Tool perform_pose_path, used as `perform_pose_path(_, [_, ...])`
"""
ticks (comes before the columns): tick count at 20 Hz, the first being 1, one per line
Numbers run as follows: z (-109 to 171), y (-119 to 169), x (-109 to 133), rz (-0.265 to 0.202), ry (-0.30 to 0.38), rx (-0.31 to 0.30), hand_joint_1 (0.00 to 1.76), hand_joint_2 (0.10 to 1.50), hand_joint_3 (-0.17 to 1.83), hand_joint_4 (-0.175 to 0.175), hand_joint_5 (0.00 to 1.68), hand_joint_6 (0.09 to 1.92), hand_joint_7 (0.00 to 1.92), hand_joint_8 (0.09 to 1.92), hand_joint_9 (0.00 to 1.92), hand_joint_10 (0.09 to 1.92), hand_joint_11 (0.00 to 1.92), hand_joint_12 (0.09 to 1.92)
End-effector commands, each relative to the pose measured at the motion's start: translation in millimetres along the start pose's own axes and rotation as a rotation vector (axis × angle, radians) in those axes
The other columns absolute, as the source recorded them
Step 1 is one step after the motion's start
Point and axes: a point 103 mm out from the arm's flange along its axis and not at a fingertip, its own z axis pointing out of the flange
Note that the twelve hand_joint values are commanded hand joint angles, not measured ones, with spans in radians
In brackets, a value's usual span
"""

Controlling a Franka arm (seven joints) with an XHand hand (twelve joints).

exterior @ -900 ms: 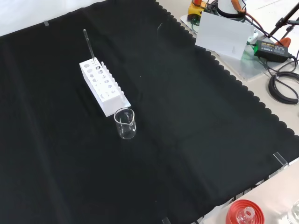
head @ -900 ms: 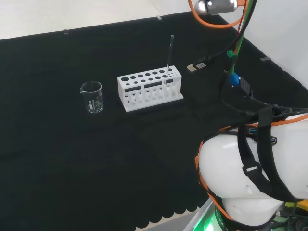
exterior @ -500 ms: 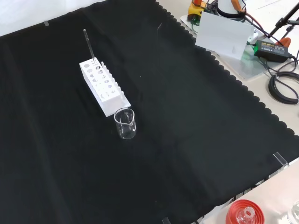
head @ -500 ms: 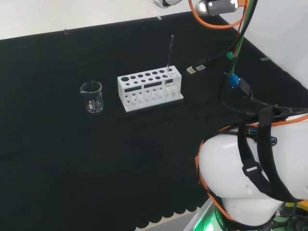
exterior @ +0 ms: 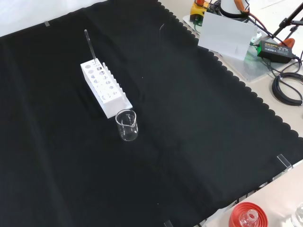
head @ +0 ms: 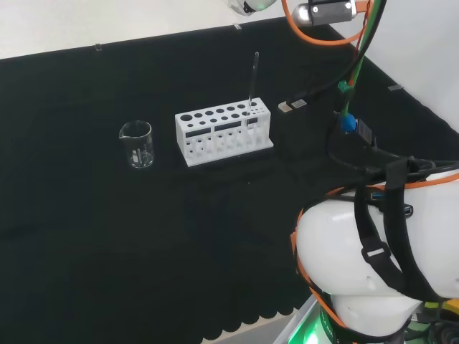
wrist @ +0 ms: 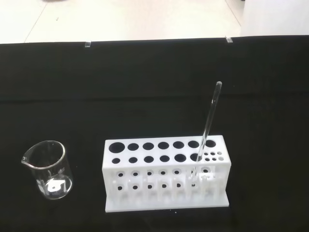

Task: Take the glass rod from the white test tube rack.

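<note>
The glass rod [wrist: 211, 117] stands nearly upright in a hole of the white test tube rack [wrist: 164, 174] on the black cloth [exterior: 199, 132], an empty beaker [wrist: 48, 170] close beside; the hand's state cannot be told

Arm's upper link [head: 326, 13] shifted slightly, white part [head: 247, 6] entered head view's top

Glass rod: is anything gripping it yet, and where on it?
Nothing holds it. The glass rod stands free in a hole at one end of the white test tube rack, its upper length bare. Nothing touches the beaker either.
</note>
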Motion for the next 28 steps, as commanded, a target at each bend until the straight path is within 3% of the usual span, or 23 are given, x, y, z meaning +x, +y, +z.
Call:
perform_pose_path(1, [7, 0, -4, -0.001, -0.005, 0.004, 0.64, 0.76, 0.5, -0.055, 0.24, 0.09, 0.02, 0.75, 0.06, 0.96, 0.0, 1.33])
perform_pose_path(6, [12, 7, -15, 0.016, 0.003, 0.014, 0.64, 0.77, 0.51, -0.056, 0.26, 0.09, 0.07, 0.79, 0.1, 0.97, 0.0, 1.39])
perform_pose_path(12, [-4, 21, -27, 0.037, -0.001, 0.003, 0.63, 0.77, 0.51, -0.058, 0.27, 0.09, 0.09, 0.8, 0.11, 0.97, 0.0, 1.4])
perform_pose_path(22, [-15, 29, -40, 0.063, -0.05, 0.016, 0.62, 0.78, 0.52, -0.061, 0.29, 0.09, 0.11, 0.81, 0.13, 0.97, 0.0, 1.41])
perform_pose_path(28, [-17, 45, -58, 0.11, -0.055, 0.03, 0.62, 0.78, 0.52, -0.063, 0.3, 0.09, 0.12, 0.82, 0.14, 0.97, 0.0, 1.41])
